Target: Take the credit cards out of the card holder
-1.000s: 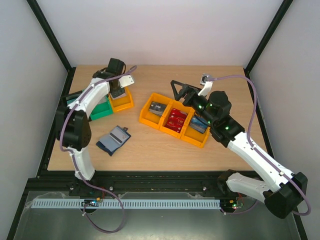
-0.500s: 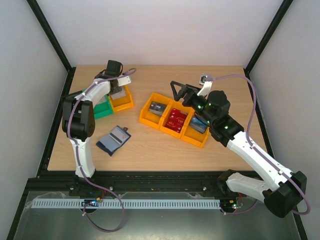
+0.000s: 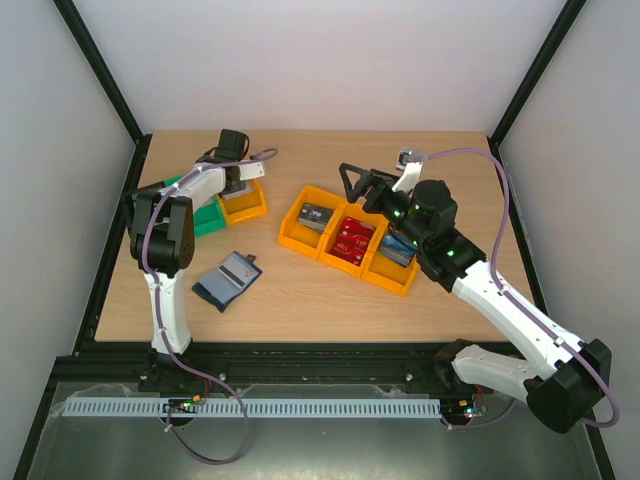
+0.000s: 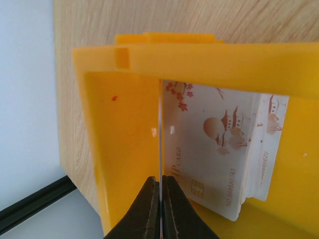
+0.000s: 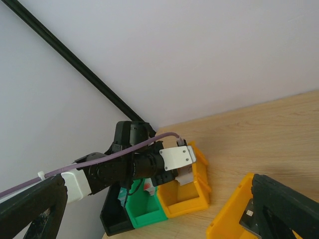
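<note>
My left gripper [image 4: 160, 186] is shut on a thin credit card [image 4: 160, 144], seen edge-on inside the small orange bin [image 4: 119, 129]. More white credit cards with reddish print [image 4: 219, 149] lean against that bin's wall beside it. From above, the left gripper [image 3: 237, 186] dips into the same bin [image 3: 243, 206]. The card holder [image 3: 227, 279] lies open on the table near the front left, with nothing touching it. My right gripper [image 3: 352, 180] hangs open and empty above the far edge of the orange tray [image 3: 340, 264].
The orange tray holds a dark grey card [image 3: 318, 216], a red card [image 3: 352, 238] and a blue card [image 3: 398, 248] in separate compartments. A green bin [image 3: 207, 218] and a black bin [image 5: 112, 224] stand left of the small orange bin, by the table's left edge.
The left arm has folded lower and its wrist has sunk toward the small orange bin, still shut on the card. The right arm has stayed where it was.
</note>
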Robot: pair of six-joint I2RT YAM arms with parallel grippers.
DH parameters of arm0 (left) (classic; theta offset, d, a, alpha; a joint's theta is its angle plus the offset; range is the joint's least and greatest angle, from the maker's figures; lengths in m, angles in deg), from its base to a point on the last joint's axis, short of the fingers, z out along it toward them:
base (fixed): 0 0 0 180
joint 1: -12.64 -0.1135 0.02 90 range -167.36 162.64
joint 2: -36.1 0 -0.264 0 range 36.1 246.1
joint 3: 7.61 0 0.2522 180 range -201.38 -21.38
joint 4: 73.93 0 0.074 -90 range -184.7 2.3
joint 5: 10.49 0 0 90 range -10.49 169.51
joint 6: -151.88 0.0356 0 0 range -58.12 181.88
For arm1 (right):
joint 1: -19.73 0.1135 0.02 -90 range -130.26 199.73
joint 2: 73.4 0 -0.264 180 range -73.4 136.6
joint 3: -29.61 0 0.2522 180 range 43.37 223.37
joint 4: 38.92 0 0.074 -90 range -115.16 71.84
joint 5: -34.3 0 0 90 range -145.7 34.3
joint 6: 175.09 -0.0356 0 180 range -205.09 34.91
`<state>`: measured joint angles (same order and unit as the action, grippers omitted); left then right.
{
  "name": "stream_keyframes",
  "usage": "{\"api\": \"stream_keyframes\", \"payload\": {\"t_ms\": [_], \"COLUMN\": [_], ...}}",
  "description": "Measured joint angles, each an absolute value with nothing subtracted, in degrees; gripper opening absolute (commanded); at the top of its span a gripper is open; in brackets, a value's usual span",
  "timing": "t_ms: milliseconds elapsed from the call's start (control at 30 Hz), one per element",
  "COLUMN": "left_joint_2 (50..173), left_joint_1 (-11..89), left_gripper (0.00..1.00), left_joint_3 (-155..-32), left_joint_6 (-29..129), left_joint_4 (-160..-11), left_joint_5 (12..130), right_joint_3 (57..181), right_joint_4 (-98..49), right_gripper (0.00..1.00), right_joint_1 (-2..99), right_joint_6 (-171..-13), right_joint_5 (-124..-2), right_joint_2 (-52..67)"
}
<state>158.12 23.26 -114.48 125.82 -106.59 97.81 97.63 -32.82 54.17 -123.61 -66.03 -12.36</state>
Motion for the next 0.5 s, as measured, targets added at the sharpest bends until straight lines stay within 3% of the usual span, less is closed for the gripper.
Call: {"api": "stream_keyframes", "payload": {"t_ms": [367, 400, 500], "left_joint_2": [158.1, 158.1, 158.1], "left_joint_1": [23.2, 23.2, 23.2], "left_gripper": [0.03, 0.07, 0.33], "left_joint_3": [-111.3, -111.3, -111.3], "left_joint_6": [128.8, 129.0, 129.6], "left_joint_4": [-100.2, -99.9, -99.4], "left_joint_5": [99.0, 99.1, 99.1], "right_joint_3": [97.9, 97.9, 97.9], "right_joint_4": [-32.6, -32.6, -32.6], "right_gripper": [0.99, 0.99, 0.99], "right_joint_1": [54.0, 54.0, 54.0], "right_joint_6": [-123.4, -123.4, -123.4], "right_joint_5": [-66.3, -66.3, -66.4], "right_joint_2": [-12.2, -12.2, -12.2]}}
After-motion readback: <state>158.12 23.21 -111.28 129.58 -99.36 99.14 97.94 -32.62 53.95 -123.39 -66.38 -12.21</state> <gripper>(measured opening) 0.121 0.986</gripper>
